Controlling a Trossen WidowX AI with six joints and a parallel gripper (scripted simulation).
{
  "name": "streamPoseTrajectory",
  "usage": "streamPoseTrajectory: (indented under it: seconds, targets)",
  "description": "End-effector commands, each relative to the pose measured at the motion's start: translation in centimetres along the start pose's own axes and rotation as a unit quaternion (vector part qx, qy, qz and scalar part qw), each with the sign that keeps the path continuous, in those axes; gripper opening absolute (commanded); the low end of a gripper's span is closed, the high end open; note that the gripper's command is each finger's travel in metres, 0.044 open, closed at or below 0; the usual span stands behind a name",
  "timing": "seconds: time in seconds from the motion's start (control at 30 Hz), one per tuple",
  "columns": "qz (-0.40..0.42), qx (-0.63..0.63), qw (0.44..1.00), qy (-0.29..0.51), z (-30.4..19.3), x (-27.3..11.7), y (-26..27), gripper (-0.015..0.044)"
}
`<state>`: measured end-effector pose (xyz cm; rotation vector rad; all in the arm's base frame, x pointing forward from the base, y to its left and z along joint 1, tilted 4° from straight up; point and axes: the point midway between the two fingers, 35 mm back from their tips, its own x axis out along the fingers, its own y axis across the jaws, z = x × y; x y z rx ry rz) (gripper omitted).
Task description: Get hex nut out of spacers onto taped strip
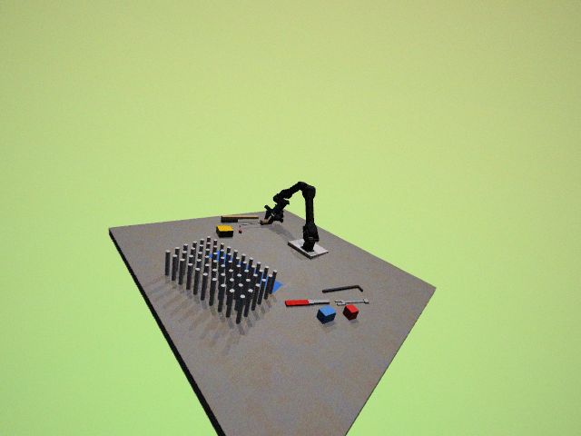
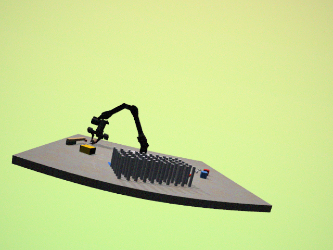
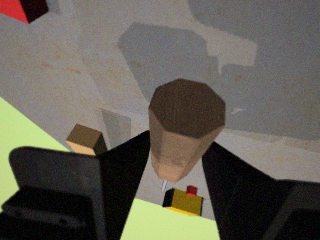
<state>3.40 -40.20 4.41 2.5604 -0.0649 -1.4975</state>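
Your end effector (image 1: 267, 221) (image 2: 93, 141) (image 3: 176, 139) is part-way open, its fingers closed on the brown, faceted handle (image 1: 264, 222) (image 2: 93, 140) (image 3: 186, 115) of a thin metal tool (image 1: 251, 224) (image 3: 164, 185). In the top view, you have it at one o'clock from the spacers (image 1: 213, 286) (image 2: 152, 172), which stand upright, grey and cylindrical, on the counter (image 1: 305, 371) (image 2: 228, 190) (image 3: 55, 65). The blue strip (image 1: 277, 285) (image 2: 109, 163) edges their two o'clock side. You cannot make out the nut or its exact place among them.
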Motion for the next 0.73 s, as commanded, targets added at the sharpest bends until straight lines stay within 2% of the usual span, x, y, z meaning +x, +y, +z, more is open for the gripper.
streamPoseTrajectory:
  seconds: [0.0,0.13,0.7]
  targets:
    - [-0.002,-0.001,1.000,0.005,0.10,0.41,-0.34,0.0000]
    - [-0.002,-0.001,1.000,0.005,0.24,0.64,-0.47,0.0000]
    - [0.000,0.000,1.000,0.000,0.19,0.31,-0.16,0.0440]
